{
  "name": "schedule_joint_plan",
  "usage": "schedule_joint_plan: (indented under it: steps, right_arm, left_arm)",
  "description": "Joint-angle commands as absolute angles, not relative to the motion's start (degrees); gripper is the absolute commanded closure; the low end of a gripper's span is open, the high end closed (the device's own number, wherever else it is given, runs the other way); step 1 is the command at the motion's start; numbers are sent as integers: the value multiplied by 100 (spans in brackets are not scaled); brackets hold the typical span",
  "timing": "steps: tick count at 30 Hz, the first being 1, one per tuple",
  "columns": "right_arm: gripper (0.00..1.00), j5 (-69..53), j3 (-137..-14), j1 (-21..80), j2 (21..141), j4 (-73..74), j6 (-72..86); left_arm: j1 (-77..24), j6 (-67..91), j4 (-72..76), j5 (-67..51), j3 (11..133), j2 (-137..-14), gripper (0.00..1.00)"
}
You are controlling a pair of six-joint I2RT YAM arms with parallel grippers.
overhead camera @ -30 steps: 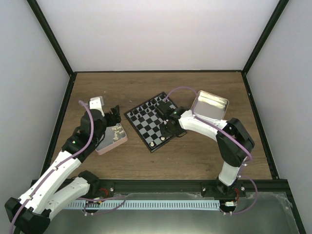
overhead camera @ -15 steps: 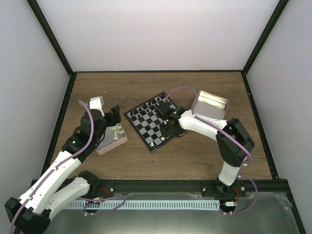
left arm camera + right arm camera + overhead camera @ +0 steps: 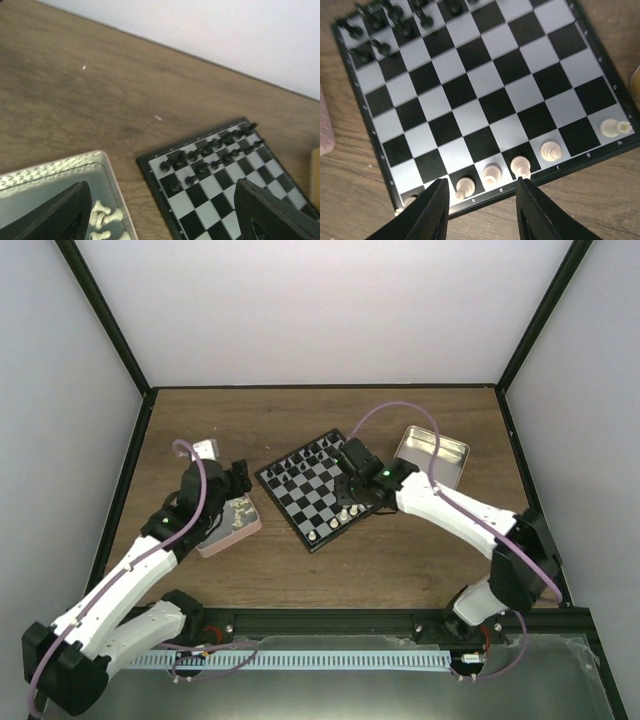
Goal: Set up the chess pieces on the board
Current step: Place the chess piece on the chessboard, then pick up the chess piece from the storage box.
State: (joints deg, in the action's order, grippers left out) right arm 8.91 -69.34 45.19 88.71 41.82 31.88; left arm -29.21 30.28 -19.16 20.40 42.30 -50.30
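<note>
Presently, your right gripper [image 3: 480,195]: half open, empty, over black-and-silver chequered board [image 3: 470,100]. Cream-white chess figures [image 3: 521,166] stand just before its fingertips [image 3: 437,195].

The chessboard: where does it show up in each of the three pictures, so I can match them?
Top external: the chessboard lies mid-table, turned like a diamond.
Left wrist: the chessboard sits lower right, cut off by the frame.
Right wrist: the chessboard fills most of the picture.
Shared landmark: the black pieces crowded along one edge.
</note>
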Motion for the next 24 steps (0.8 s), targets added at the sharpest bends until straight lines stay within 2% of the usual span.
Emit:
schedule_joint_plan:
  steps: [1,9,20,24]
  right_arm:
    - [61,1272,-6591,4526,8310,3708,3472]
    - [61,1249,-6182,4526,8079,3391,3494]
    - [62,1294,-5820,4522,7945,3052,3341]
    - [62,1318,-5818,4518,7975,3021,3327]
  left_arm:
    - [-2704,3657,-2122,2018,4167,-5686,24]
    - [-1864,3966,-1911,1043,3811,-6594,54]
    - [-1697,3955,-1854,421,3454,-7332,56]
    - [-1688,3885,-1756,186,3461,-7679,66]
